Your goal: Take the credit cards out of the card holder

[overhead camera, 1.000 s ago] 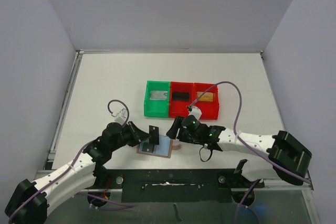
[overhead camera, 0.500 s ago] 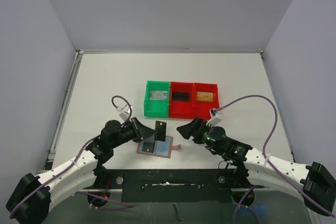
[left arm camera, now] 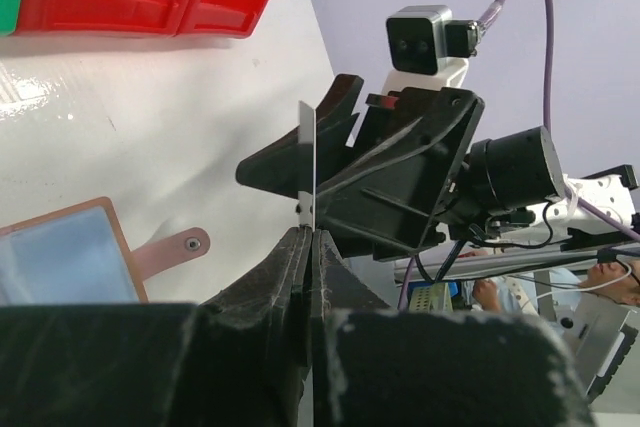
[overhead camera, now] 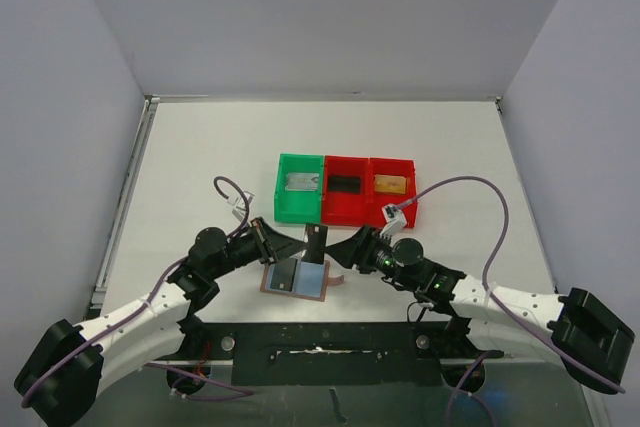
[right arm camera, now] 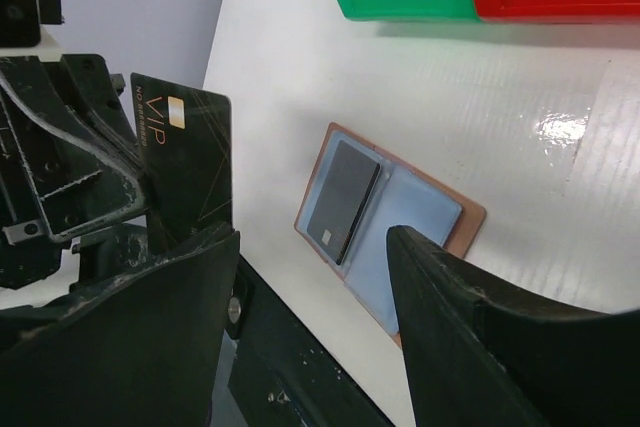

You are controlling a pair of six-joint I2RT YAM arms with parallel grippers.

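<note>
Black card [right arm camera: 188, 165] pinched in left jaws, right jaws spread

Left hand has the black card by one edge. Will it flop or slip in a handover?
Probably stiff: the black card stands straight above the left hand, no sag. Its smooth face and shallow edge pinch suggest it may slip or pivot.

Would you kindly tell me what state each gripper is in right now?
Left gripper: shut on a black card, held upright.
Right gripper: open, holding nothing.
</note>
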